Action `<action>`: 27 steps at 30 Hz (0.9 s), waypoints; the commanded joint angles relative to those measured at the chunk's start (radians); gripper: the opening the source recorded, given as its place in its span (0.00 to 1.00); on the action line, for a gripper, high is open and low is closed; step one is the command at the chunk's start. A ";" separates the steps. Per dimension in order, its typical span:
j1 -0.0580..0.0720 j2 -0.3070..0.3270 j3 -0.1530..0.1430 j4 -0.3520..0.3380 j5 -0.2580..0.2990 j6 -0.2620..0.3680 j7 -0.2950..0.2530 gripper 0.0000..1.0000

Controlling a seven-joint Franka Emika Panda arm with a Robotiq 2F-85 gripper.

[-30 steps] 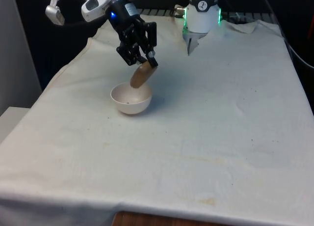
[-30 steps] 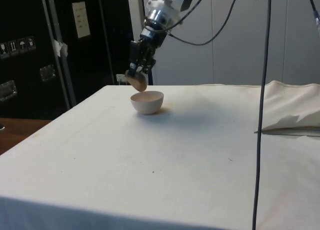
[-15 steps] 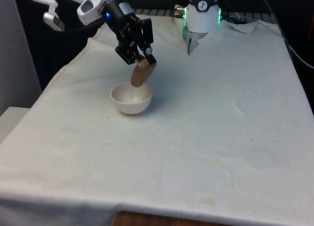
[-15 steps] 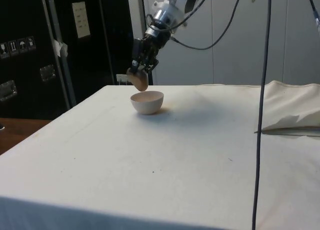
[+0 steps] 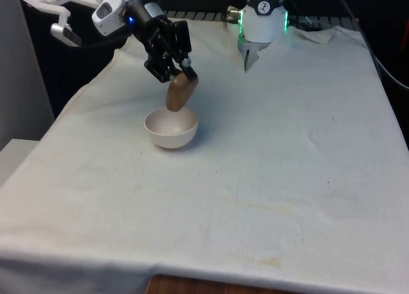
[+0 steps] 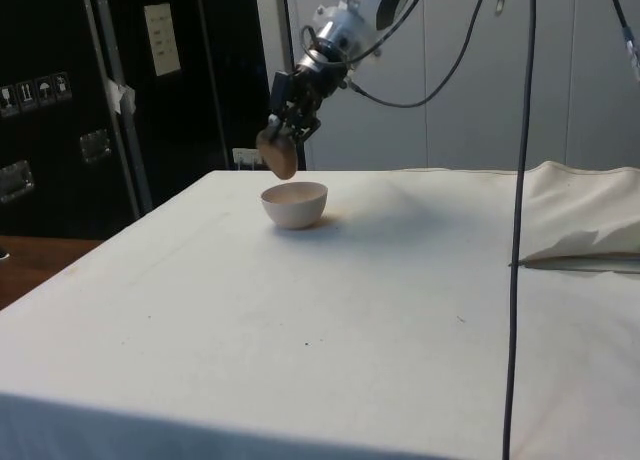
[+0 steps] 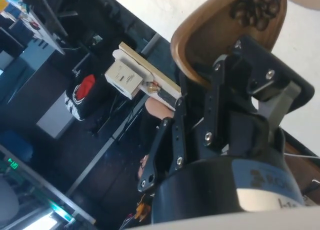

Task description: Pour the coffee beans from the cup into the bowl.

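1. Front view, nearest first: the white cloth (image 5: 268, 198) runs bare across the near and middle table, lightly stained, with nothing standing on it there.
2. Farther back, toward the front view's left, sits the white bowl (image 5: 170, 128). It looks shallow and round-bottomed; I'd guess it is light enough to skid if knocked.
3. Directly above the bowl's far rim hangs the brown cup (image 5: 179, 92), tipped steeply with its mouth angled down. It is apart from the bowl, not touching it.
4. The gripper (image 5: 174, 67) has its jaws pinched on the cup's wall at the upper end. From the side view the cup (image 6: 277, 152) hangs from the gripper (image 6: 287, 126) just over the bowl (image 6: 294, 204).
5. In the wrist view a cluster of coffee beans (image 7: 256, 6) still lies inside the cup (image 7: 220, 35), so I judge the pour unfinished.
6. The cup looks small, stiff and smooth-walled, and light with few beans in it. A pinch across the rim wall seems right, though a smooth surface could slip as it tilts.
7. Loose beans will roll and bounce, so the mouth wants keeping over the bowl's middle.
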 commanded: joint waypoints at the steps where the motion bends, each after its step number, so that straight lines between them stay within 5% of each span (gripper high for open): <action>1: -0.008 0.004 -0.002 0.004 0.007 -0.018 -0.003 0.02; 3: -0.001 0.001 -0.007 0.000 0.003 -0.013 -0.003 0.02; 5: -0.011 0.005 -0.012 0.003 0.018 -0.044 -0.011 0.02; 12: -0.004 0.014 -0.039 0.000 0.060 -0.094 -0.036 0.02; 17: -0.015 0.032 -0.050 0.009 0.110 -0.156 -0.056 0.02; 21: -0.007 0.038 -0.066 0.006 0.125 -0.176 -0.067 0.02; 27: -0.014 0.055 -0.084 0.014 0.160 -0.240 -0.077 0.02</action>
